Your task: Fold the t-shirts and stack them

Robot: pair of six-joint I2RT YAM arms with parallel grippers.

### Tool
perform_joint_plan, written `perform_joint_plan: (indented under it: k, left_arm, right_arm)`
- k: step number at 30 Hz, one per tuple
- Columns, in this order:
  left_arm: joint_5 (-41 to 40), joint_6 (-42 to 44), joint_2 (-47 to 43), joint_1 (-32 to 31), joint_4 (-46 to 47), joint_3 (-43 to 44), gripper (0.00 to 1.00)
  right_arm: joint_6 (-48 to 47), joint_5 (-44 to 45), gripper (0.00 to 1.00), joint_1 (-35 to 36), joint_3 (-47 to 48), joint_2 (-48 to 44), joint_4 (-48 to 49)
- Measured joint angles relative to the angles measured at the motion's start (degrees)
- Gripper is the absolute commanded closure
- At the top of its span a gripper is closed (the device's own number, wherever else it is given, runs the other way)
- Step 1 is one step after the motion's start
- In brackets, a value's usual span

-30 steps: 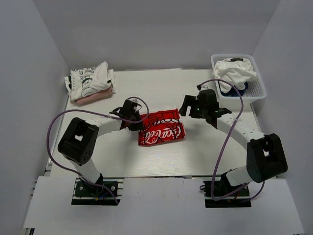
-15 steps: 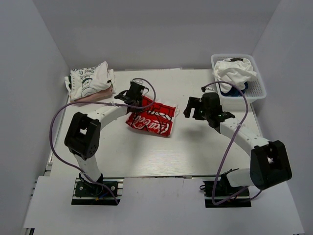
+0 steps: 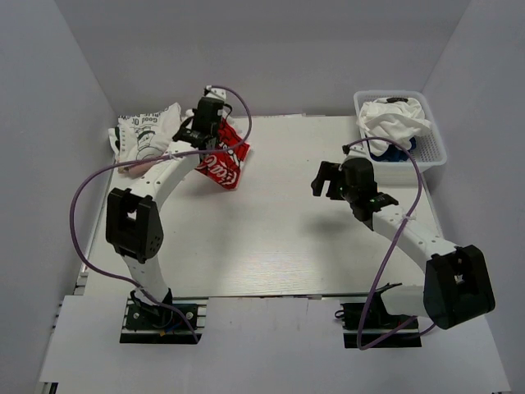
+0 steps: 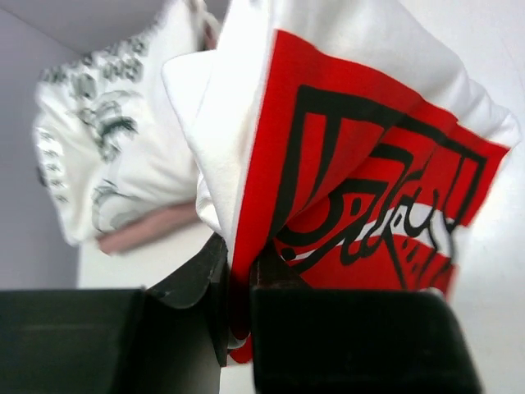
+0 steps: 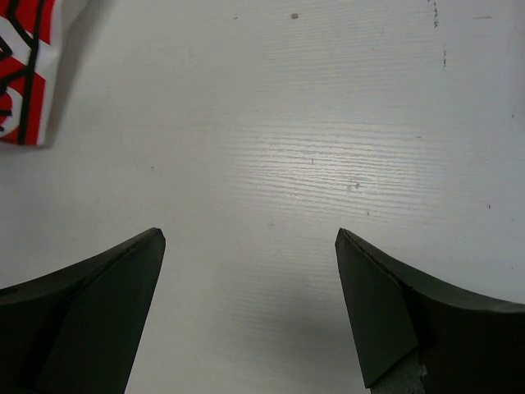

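White tabletop [image 3: 279, 238] is carrying a folded t-shirt stack [image 3: 152, 138] at ten o'clock and a lattice basket [image 3: 432, 152] at two o'clock.

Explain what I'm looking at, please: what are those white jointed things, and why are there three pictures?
The white jointed things are two robot arms bolted to a table. Each ends in a two-finger gripper. The big picture comes from a camera above and behind them. The other two come from small cameras on the wrists, so you see the fingers up close. The left gripper pinches a white t-shirt with red print next to a stack of folded shirts at the table's far left. The right gripper is wide open and holds nothing, with bare table below it. A white basket at the far right holds more crumpled shirts.
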Motion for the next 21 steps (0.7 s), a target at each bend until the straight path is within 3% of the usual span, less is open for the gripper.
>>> perform_joint_plan:
  k: [15,21]
  left_arm:
    - [2.75,7.21,12.20,10.78,-6.78,26.71,1.00]
    - [5.75,7.56,14.32,14.75,-8.66,31.67,1.00]
  right_arm:
    - [0.02,-1.90,0.10,-0.02,0.22,3.30,0.72]
    - [0.02,-2.54,0.10,-0.02,1.03,4.35,0.94]
